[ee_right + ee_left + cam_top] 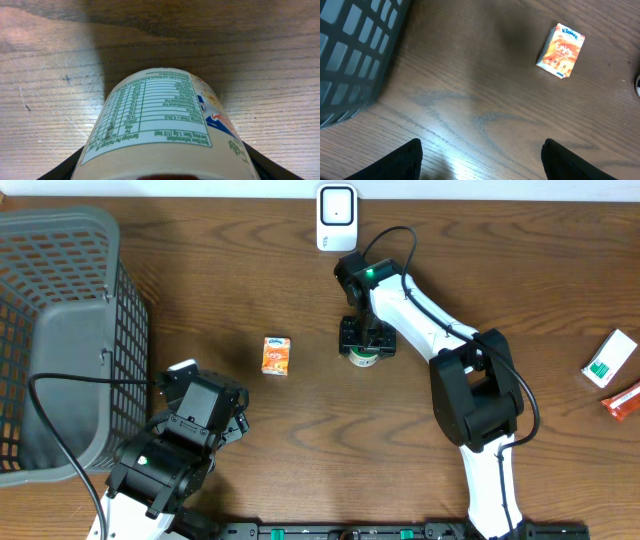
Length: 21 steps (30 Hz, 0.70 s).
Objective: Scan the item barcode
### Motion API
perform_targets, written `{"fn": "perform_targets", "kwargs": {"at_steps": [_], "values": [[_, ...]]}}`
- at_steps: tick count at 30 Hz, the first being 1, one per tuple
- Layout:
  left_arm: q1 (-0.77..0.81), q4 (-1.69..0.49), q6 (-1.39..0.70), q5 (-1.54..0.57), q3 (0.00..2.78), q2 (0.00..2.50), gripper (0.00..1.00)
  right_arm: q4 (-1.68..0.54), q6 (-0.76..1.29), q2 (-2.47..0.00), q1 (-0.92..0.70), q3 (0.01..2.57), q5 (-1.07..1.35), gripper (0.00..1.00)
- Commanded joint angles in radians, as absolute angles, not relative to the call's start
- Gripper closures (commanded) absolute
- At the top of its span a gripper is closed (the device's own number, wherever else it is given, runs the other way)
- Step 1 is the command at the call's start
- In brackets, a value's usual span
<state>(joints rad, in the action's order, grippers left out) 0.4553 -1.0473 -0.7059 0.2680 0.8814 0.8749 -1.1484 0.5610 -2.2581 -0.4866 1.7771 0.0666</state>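
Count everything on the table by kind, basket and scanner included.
Grey basket: 1
White barcode scanner: 1
Kleenex tissue pack: 1
Labelled canister: 1
White-and-green box: 1
Red packet: 1
Total: 6

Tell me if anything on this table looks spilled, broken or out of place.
Nothing stands out. The tissue pack lies intact mid-table, the labelled container sits within the right gripper with no spill around it, and the basket at the left looks undamaged.
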Motion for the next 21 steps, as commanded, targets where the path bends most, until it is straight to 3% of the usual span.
{"fn": "perform_targets", "kwargs": {"at_steps": [1, 4, 9, 14, 21], "values": [[0.457, -1.05, -0.7, 0.281, 0.882, 0.875, 0.23, -1.141, 0.573, -2.28, -0.486, 1.769, 0.057, 0.41], [0.457, -1.05, -0.7, 0.281, 0.882, 0.875, 0.23, -1.141, 0.584, -2.28, -0.486, 1.769, 0.058, 0.48], [0.457, -1.051, -0.7, 0.281, 0.882, 0.875, 0.23, -1.152, 0.583, -2.28, -0.484, 1.769, 0.093, 0.47], [0.457, -1.05, -0.7, 0.281, 0.882, 0.875, 0.23, -1.197, 0.578, -2.28, -0.457, 1.771, 0.257, 0.53], [0.457, -1.05, -0.7, 0.281, 0.882, 0.875, 0.23, -1.316, 0.491, -2.28, -0.378, 1.78, 0.49, 0.53]]}}
